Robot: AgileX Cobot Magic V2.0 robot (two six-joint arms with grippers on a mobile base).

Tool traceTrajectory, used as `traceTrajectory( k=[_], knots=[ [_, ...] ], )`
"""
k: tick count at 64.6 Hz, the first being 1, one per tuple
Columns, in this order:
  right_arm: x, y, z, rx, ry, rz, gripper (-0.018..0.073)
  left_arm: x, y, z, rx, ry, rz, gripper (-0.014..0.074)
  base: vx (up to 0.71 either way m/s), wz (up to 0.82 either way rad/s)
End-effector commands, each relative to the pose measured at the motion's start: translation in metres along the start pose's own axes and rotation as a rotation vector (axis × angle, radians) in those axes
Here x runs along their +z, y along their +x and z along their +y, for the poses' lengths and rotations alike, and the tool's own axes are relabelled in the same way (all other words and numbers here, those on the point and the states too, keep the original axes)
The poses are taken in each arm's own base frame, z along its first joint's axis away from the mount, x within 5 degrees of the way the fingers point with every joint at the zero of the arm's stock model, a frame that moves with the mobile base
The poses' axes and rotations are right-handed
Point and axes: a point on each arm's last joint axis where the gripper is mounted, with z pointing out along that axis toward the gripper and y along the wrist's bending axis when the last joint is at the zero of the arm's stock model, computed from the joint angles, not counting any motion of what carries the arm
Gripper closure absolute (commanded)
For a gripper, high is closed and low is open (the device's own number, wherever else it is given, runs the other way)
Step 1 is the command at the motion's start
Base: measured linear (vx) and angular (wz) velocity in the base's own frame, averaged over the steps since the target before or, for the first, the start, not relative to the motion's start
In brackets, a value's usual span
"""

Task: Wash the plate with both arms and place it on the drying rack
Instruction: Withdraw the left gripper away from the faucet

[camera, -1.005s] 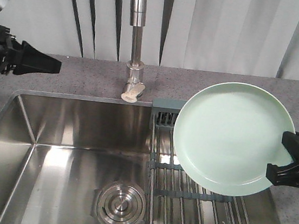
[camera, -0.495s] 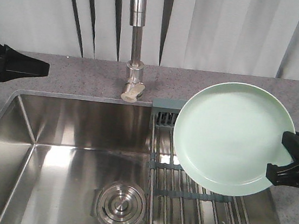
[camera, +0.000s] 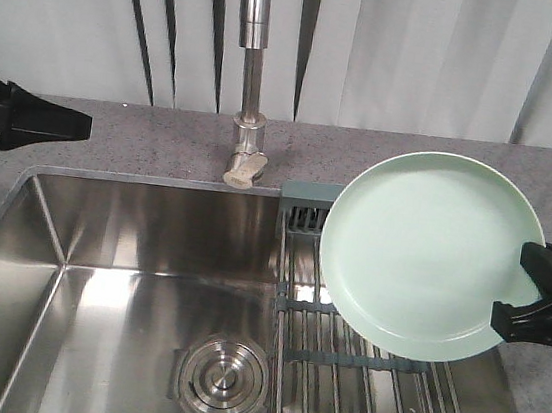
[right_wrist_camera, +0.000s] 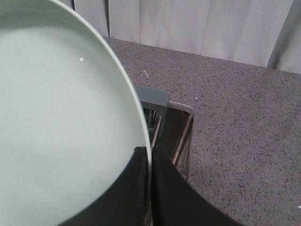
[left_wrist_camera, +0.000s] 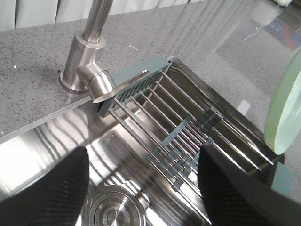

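Note:
The pale mint-green plate point(camera: 422, 250) is held tilted, face toward the front camera, above the right end of the drying rack point(camera: 366, 379). My right gripper point(camera: 524, 292) is shut on the plate's lower right rim. In the right wrist view the rim runs straight between the two black fingers point(right_wrist_camera: 136, 188), with the right gripper point(right_wrist_camera: 150, 157) pinching the plate point(right_wrist_camera: 61, 117). My left gripper point(camera: 79, 125) hovers over the counter left of the sink, far from the plate. Seen from the left wrist, the left gripper point(left_wrist_camera: 141, 188) is open and empty, facing the drying rack point(left_wrist_camera: 155, 108) and the plate's edge point(left_wrist_camera: 284, 113).
A steel faucet point(camera: 251, 83) stands behind the sink point(camera: 100, 245), its spout over the basin. A round drain strainer point(camera: 225, 377) sits in the sink floor beside the rack. Grey speckled counter point(right_wrist_camera: 235, 117) surrounds the sink, with curtains behind.
The left arm has drawn back to the left, away from the faucet, then stopped. The plate and right gripper have not moved.

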Motion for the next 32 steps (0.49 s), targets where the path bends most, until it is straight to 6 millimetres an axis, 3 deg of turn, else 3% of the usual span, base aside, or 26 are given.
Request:
traceTrajectory(
  k=[1,32],
  knots=[
    [-0.0057,-0.0164,-0.0034,-0.001,0.033,-0.109,0.0569,-0.0091,-0.0159,-0.0202,0.034,0.057,-0.082,0.0125,0.0,0.0],
    [-0.0057,-0.0164,-0.0034,-0.001,0.033,-0.109,0.0569,-0.0091,-0.0159,-0.0202,0.034,0.057,-0.082,0.0125,0.0,0.0]
  ],
)
